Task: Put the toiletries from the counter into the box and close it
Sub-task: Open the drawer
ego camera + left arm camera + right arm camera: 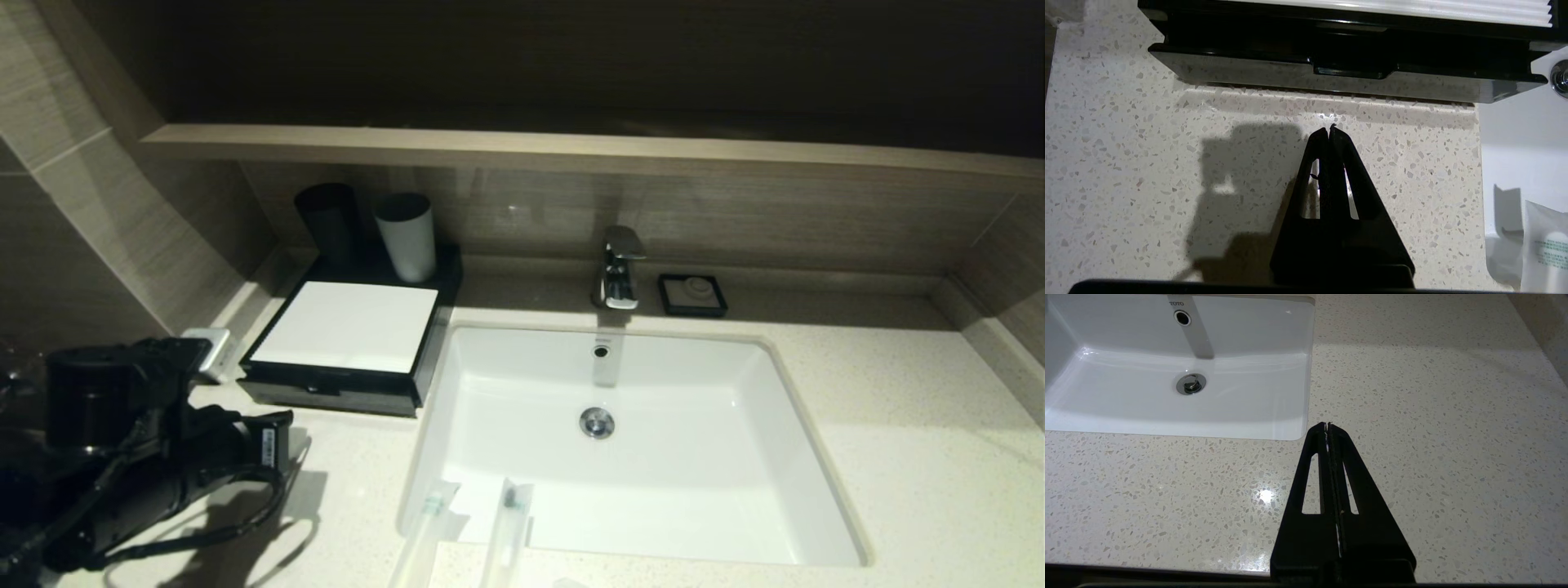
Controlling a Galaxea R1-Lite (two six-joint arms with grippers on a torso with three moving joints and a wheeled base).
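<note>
The low black box (343,327) with a white top panel stands at the back left of the speckled counter (914,457). Its notched drawer front (1349,73) faces my left gripper (1329,128), which is shut and empty a short way in front of it, above bare counter; it also shows in the head view (282,420). Two slim translucent packets (424,531) (508,523) with greenish ends lie side by side over the basin's front rim; one shows in the left wrist view (1545,245). My right gripper (1327,424) is shut and empty over the counter by the basin's near right corner.
The white basin (694,506) fills the middle of the counter, with a chrome faucet (618,268) behind it. A black cup (329,220) and a white cup (406,235) stand behind the box. A small black soap dish (692,295) sits right of the faucet. A wooden ledge (571,151) runs above.
</note>
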